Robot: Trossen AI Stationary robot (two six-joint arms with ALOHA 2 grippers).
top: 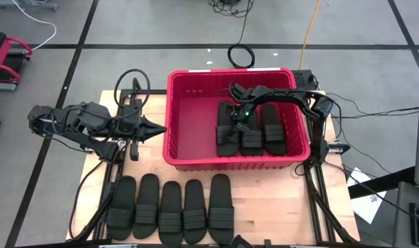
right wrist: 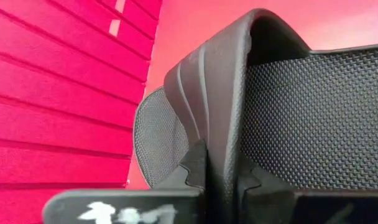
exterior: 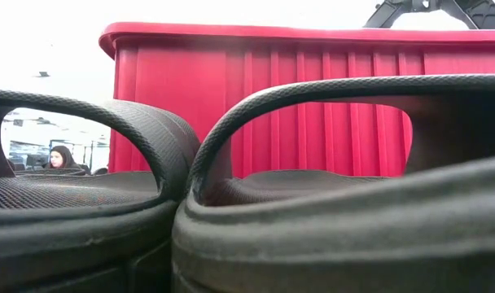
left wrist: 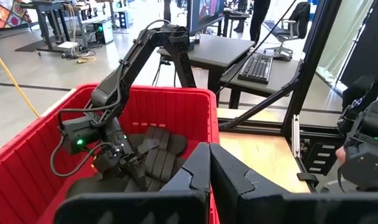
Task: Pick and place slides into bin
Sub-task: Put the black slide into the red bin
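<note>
Black slide (right wrist: 220,106) pinched by R fingers (right wrist: 219,177) inside bin (top: 189,89); L fingers (top: 156,128) pressed together, beside bin.

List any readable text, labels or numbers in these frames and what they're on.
No text can be read in any view.
White marks on the right gripper's housing, right wrist view: too smeared to read.
Monitor behind the bin, left wrist view: picture only, no legible words.
Slides: ribbed straps, no visible brand.

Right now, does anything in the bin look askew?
No. The right gripper is shut on a slide's strap inside the bin; that slide lies straight beside two others.
</note>
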